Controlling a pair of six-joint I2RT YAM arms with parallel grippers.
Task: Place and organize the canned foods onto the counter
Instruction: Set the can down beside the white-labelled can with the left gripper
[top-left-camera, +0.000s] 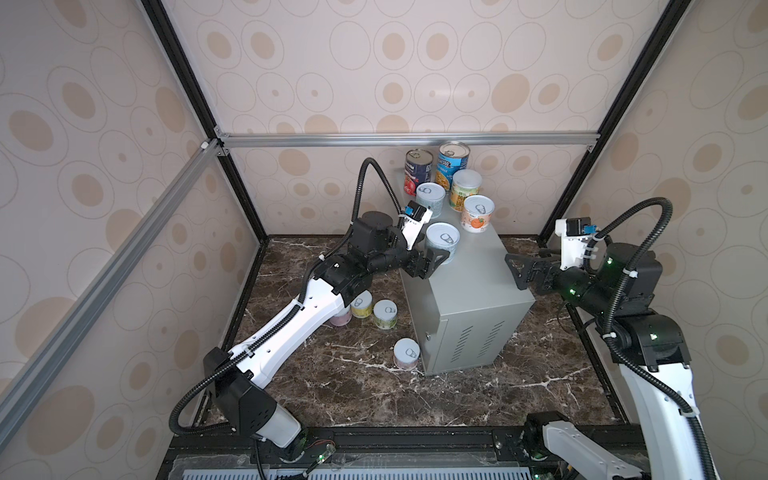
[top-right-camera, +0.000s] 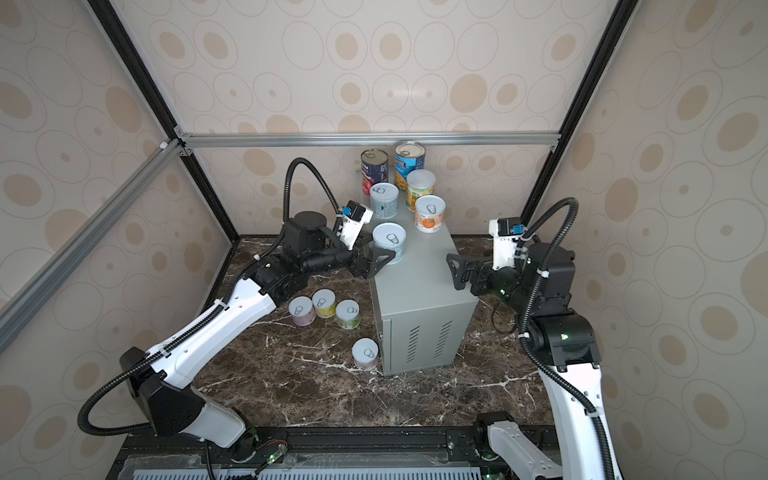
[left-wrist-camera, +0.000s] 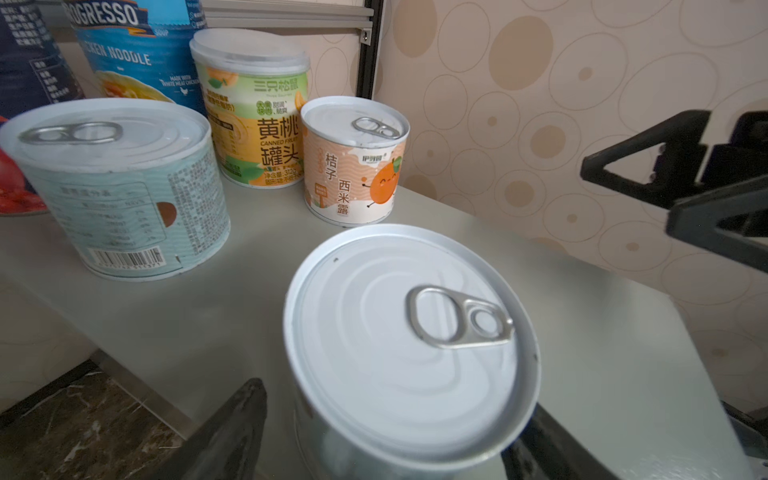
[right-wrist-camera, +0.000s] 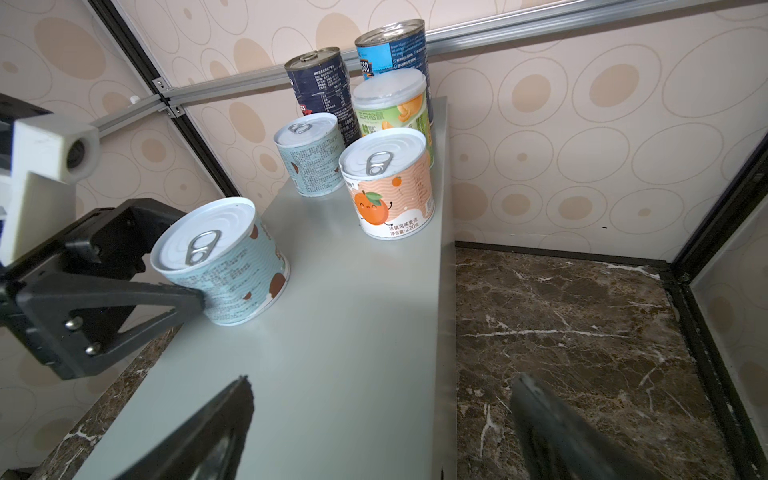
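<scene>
Counter top (top-left-camera: 478, 262) | teal can (top-left-camera: 442, 244) between left jaws | one jaw touching

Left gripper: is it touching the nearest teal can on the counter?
Touching. In the right wrist view the left gripper's near finger meets the teal can's side wall; the far finger is hidden.

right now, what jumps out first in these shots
The left gripper straddles a pale blue can at the left edge of the grey counter, with five cans grouped behind it. Four short cans wait on the marble floor; the right gripper hangs open beside the counter.
</scene>
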